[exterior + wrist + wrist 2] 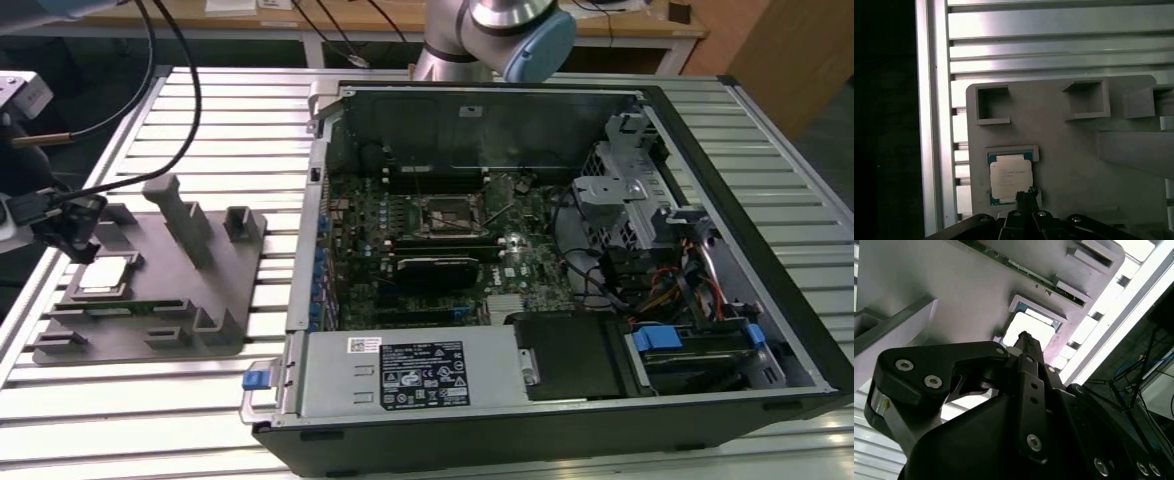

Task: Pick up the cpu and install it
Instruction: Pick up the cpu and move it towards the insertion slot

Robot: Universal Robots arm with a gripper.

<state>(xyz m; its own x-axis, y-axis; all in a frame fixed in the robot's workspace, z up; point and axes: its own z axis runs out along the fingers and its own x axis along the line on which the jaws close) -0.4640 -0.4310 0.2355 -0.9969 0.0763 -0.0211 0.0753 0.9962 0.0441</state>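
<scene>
The cpu [107,277] lies flat in a shallow pocket of a grey fixture block [187,300] on the slatted table, on the exterior view's left. Its silvery top shows in the first wrist view [1010,178] and as a bright square in the second wrist view [1034,331]. My gripper [74,228] hangs just over the cpu. In both wrist views its black fingertips [1026,194] are pressed together into one narrow tip [1024,338] above one edge of the chip, with nothing between them. The black socket frame [447,214] sits in the middle of the motherboard.
The open computer case [747,180] takes up the middle and the exterior view's right, with a white-labelled grey metal box [400,372] at its near side. Upright posts [180,215] rise from the fixture block close to the cpu. Cables [174,100] hang above the table's left part.
</scene>
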